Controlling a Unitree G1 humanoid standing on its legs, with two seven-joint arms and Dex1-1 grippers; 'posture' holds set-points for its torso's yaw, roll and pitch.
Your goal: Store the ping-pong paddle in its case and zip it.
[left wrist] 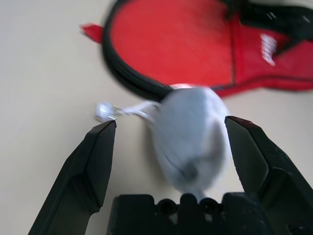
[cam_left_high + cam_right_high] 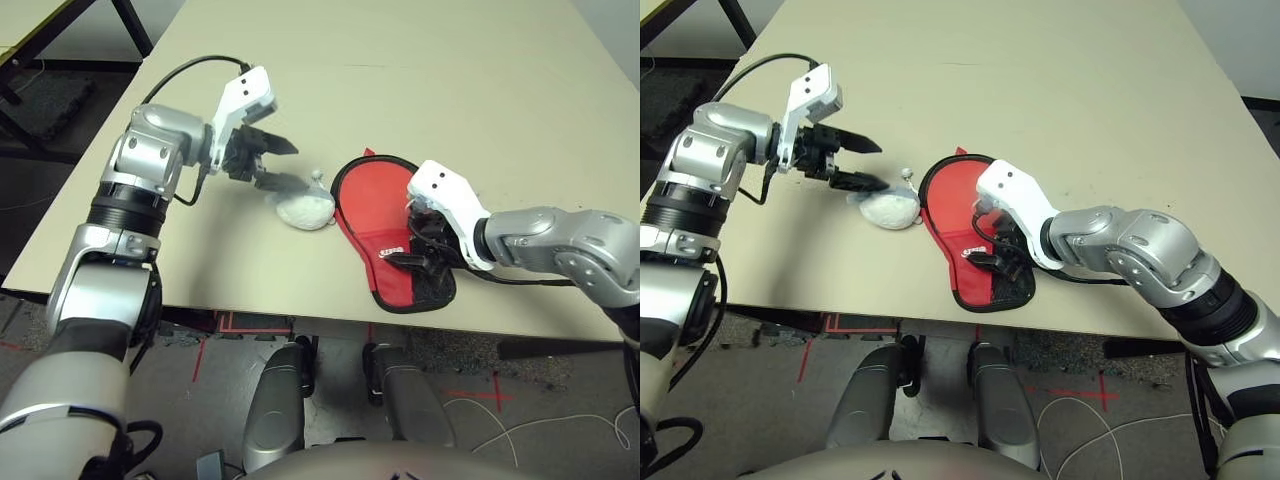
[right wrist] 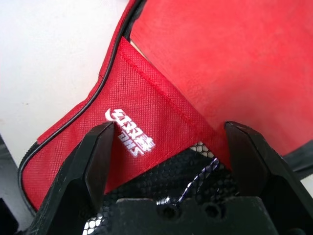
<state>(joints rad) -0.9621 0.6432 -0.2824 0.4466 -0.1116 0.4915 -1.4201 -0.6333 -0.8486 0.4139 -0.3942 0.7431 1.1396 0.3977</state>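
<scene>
A pale beige table (image 2: 420,60) stands on speckled grey floor (image 2: 520,400) marked with red tape (image 2: 480,395).

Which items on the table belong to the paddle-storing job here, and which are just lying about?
Belongs to the job:
- the case, red, flat on the table
- right gripper, open over the case's mesh pocket end

- small pale grey pouch with a cord, beside the case; left gripper open above it

Just lying about:
- nothing
</scene>
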